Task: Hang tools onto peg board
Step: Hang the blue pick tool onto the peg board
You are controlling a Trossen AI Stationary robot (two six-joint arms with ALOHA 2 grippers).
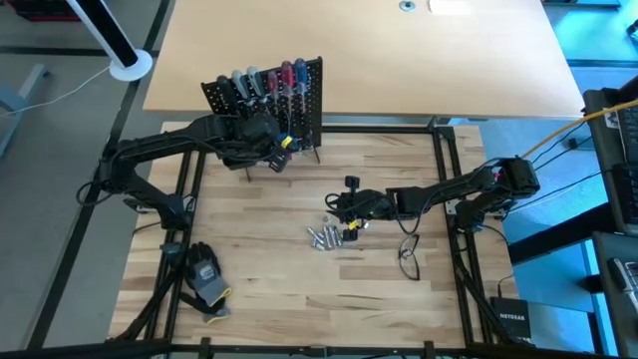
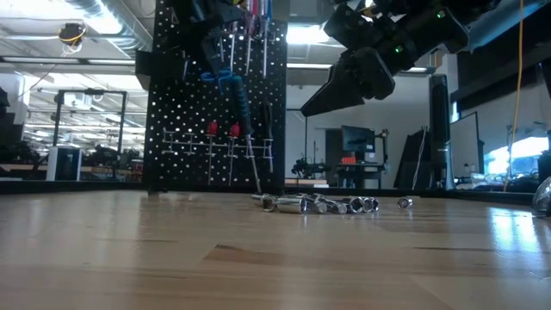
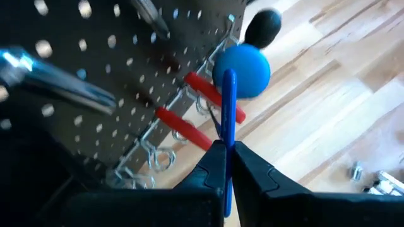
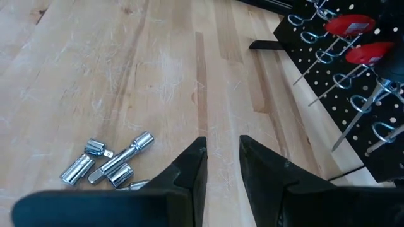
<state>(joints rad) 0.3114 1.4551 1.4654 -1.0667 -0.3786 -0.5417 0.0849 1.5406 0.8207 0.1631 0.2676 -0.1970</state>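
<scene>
The peg board (image 1: 264, 95) stands upright at the table's far side, with several screwdrivers (image 1: 269, 78) set along its top. Two red-handled tools (image 3: 189, 126) hang on its wire hooks. My left gripper (image 1: 279, 150) is close in front of the board, shut on a thin blue stick (image 2: 232, 86). Several small silver bits (image 1: 329, 237) lie loose on the table at its middle. My right gripper (image 4: 221, 164) hovers part open well above the table beside them, with nothing between its fingers. My left gripper pinches a thin blue stick between its two fingertips, next to the rounded blue handle (image 3: 243, 69) of a screwdriver. The fingers slant down toward the board. The screwdriver hangs below them in front of the board's holes, its shaft (image 2: 251, 155) pointing down.
A grey-black glove with yellow trim (image 1: 207, 274) lies near the front left. A pair of dark-framed glasses lies right of the bits. The board's hook rail (image 4: 334, 69) juts toward the table. Bare wood stretches along the front.
</scene>
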